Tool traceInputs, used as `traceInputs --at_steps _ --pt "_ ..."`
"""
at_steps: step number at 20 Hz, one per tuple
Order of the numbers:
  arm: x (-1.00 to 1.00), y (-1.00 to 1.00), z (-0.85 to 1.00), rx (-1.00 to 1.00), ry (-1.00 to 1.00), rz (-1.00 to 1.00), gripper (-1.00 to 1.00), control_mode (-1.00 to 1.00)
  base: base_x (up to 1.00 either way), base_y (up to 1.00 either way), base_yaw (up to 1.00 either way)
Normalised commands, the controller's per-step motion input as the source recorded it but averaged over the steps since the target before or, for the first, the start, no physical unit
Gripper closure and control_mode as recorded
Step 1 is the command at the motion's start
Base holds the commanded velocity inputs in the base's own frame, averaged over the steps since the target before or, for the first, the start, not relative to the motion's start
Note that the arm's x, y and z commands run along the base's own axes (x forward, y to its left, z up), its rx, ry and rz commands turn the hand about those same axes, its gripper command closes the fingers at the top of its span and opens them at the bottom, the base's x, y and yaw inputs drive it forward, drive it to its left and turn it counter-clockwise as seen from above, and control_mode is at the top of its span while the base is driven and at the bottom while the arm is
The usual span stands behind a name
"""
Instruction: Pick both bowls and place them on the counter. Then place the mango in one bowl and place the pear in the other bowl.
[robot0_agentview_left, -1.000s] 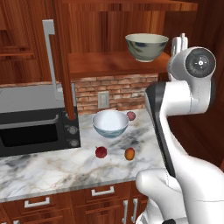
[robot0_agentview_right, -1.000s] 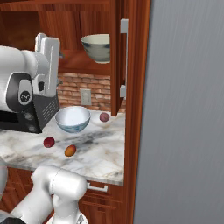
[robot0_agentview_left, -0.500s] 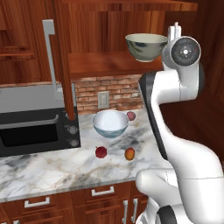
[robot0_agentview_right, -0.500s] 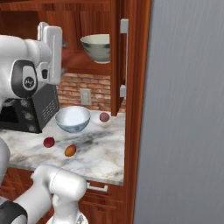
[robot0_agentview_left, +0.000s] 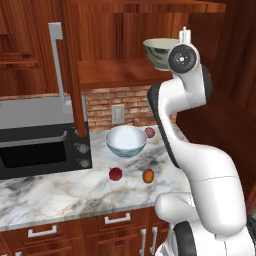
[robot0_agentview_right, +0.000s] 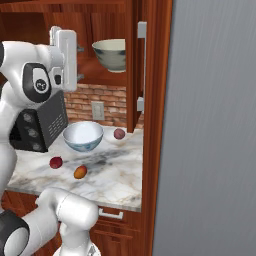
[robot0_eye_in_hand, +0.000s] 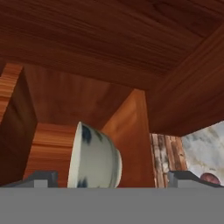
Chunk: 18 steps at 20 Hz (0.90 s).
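Reaching up toward the open cupboard, I hold the hand (robot0_agentview_right: 66, 52) level with the shelf (robot0_agentview_left: 120, 75), its fingers spread wide apart and holding nothing. The grey-green bowl (robot0_agentview_right: 111, 53) sits on that shelf, just beyond the fingertips (robot0_eye_in_hand: 41, 178) and not yet between them; in the hand view it appears rolled on its side, which is the camera's tilt, not the bowl's.

Below, the white floral bowl (robot0_agentview_left: 126, 141) already stands on the marble table (robot0_agentview_left: 65, 192), with the mango (robot0_agentview_left: 148, 175) and the dark red pear (robot0_agentview_left: 115, 174) in front of it and a paler red fruit (robot0_agentview_left: 149, 132) behind.

The risk, as I judge it, lies in the approach: the bowl is wide and round, so a finger could strike its wall and shove it deeper into the cupboard or tip it off the shelf edge onto the fruit and bowl beneath. A shallow pinch on the rim could also slip as I lift it out past the cupboard door (robot0_agentview_right: 141, 65).
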Motion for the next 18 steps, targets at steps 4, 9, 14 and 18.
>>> traceInputs --at_steps 4,9,14,18 --pt "0.46 0.00 0.00 0.00 0.01 0.00 -1.00 -1.00 0.00 0.00 0.00" --pt "0.37 0.00 0.00 0.04 0.01 0.00 -1.00 -1.00 0.00 0.00 0.00" --pt "0.35 -0.04 0.00 0.03 0.00 0.03 -1.00 -1.00 0.00 0.00 0.00" --pt "0.42 -0.04 0.00 0.02 0.00 0.04 -1.00 -1.00 0.00 0.00 0.00"
